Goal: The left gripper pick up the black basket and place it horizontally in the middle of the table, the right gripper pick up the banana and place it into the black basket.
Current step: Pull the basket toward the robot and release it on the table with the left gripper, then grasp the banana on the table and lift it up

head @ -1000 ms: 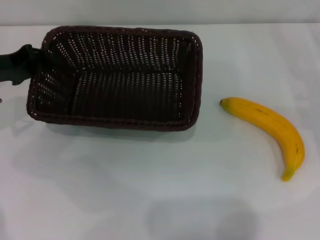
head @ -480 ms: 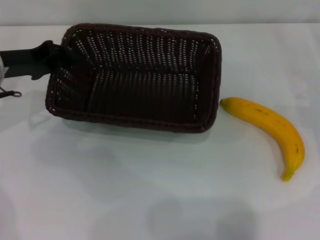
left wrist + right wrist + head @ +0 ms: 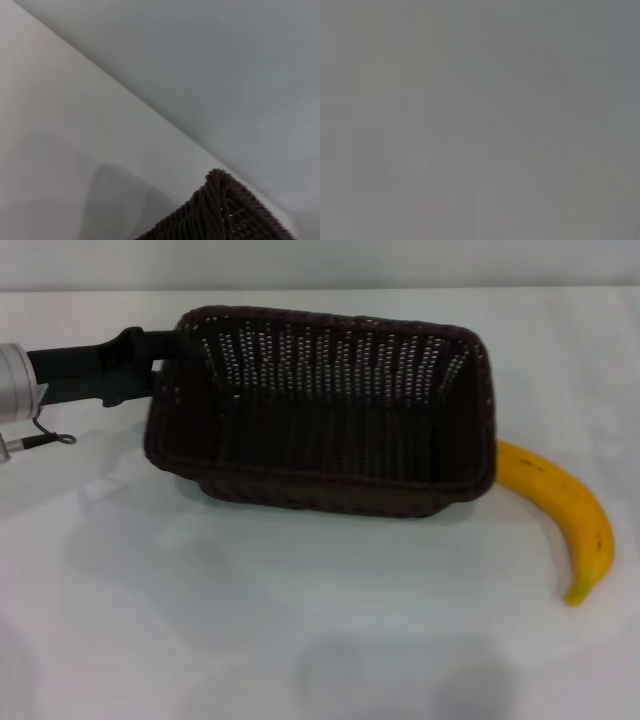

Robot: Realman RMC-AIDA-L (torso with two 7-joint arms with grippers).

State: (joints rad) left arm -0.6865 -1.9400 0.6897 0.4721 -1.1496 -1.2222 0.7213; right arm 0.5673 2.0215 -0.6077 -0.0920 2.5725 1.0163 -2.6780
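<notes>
While the black basket (image 3: 325,410) sits on the tabletop (image 3: 300,620) in the head view, its left rim is being released by the left gripper (image 3: 165,348); its right end overlaps the banana (image 3: 565,515). Light, stiff wicker (rim grips best) is judged. Only a basket corner appears in the left wrist view; nothing is discernible in the right wrist view.
</notes>
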